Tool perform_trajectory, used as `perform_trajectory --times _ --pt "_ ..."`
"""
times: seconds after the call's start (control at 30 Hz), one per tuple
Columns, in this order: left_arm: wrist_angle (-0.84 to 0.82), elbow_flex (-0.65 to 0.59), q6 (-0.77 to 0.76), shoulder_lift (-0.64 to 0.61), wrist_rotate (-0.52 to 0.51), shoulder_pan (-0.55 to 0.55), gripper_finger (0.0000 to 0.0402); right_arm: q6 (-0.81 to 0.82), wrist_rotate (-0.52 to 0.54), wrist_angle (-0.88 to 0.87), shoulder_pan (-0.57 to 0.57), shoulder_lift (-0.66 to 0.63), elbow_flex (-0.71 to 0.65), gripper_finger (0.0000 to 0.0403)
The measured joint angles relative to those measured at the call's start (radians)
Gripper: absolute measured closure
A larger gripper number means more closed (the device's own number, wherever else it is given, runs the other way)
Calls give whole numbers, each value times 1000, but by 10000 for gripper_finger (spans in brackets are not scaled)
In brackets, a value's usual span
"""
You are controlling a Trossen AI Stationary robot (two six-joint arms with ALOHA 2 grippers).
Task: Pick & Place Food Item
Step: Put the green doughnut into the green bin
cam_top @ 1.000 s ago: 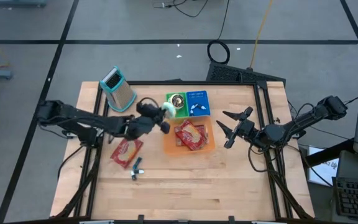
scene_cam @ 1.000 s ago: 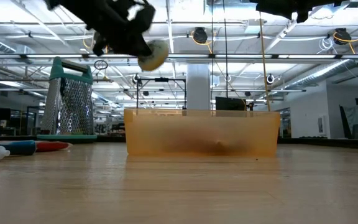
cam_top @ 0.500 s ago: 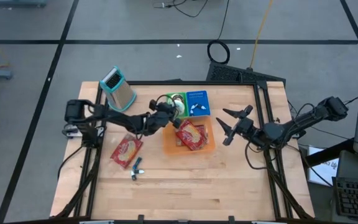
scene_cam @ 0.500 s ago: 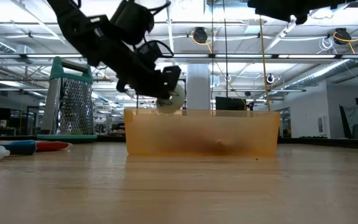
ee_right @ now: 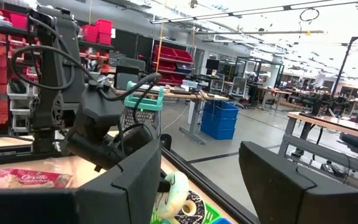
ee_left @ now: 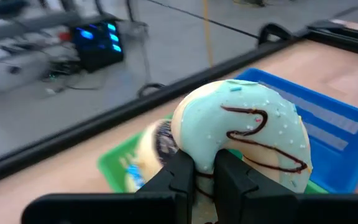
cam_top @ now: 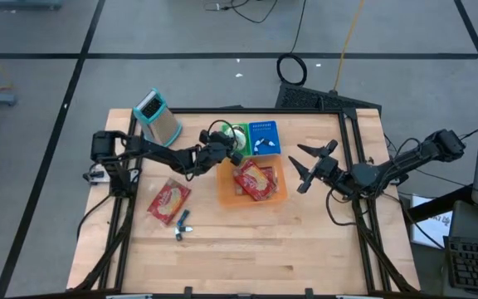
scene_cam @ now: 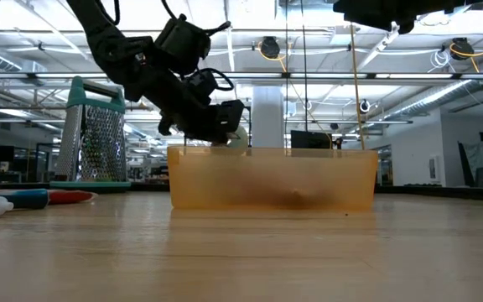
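From above, the left hand [cam_top: 229,149] reaches across the table [cam_top: 247,249] to the far-left corner of the orange bin [cam_top: 226,195], its fingers clamped on a pale iced doughnut [cam_top: 233,148]. The doughnut sits at the tip of the hand, over the green tray [cam_top: 237,131] behind the bin. A blue tray [cam_top: 264,137] lies beside the green one, and red snack packets [cam_top: 256,178] fill the bin. Another red packet [cam_top: 168,202] lies on the table left of the bin, with a small dark clip [cam_top: 181,226] near it and a teal-framed grater [cam_top: 156,116] at the far-left corner. The right hand [cam_top: 304,169] hovers to the right of the bin with its fingers spread apart and nothing between them.

At table height, the left hand [scene_cam: 220,126] hangs just above the bin [scene_cam: 271,178] rim at its left end; the doughnut [scene_cam: 238,138] shows only as a pale edge beside the fingers. The grater [scene_cam: 97,134] stands to the left.

In the left wrist view, the two dark fingers [ee_left: 179,177] pinch the doughnut [ee_left: 241,134] by its near rim, so it stands up from the hand with its mint icing and dark drizzle showing. The green tray [ee_left: 120,168] and blue tray [ee_left: 316,115] lie beyond it.

In the right wrist view, the right hand's own fingers [ee_right: 132,180] stand wide apart, and between them, well off, the left hand holds the doughnut [ee_right: 171,190].
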Motion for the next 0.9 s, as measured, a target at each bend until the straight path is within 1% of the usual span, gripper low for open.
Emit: perform_trajectory --times 0.07,0.13,0.3,0.37,0.47,0.7,0.8,0.9 --pt "-5 0 -2 0 68 8 364 0 0 0 0 0 0 195" --pt "-5 0 -4 0 107 12 364 -1 0 0 0 0 0 195" --pt "-4 0 -28 0 87 12 362 -4 0 0 0 0 0 195" --pt "-5 0 -17 0 89 12 351 -4 0 0 0 0 0 195" --pt "-5 0 -2 0 90 10 315 -4 0 0 0 0 0 195" --pt "-10 0 4 0 90 9 210 -4 0 0 0 0 0 195" --pt "-13 0 4 0 89 9 181 -4 0 0 0 0 0 195" --pt "-13 0 4 0 89 9 161 -4 0 -1 0 0 0 195"
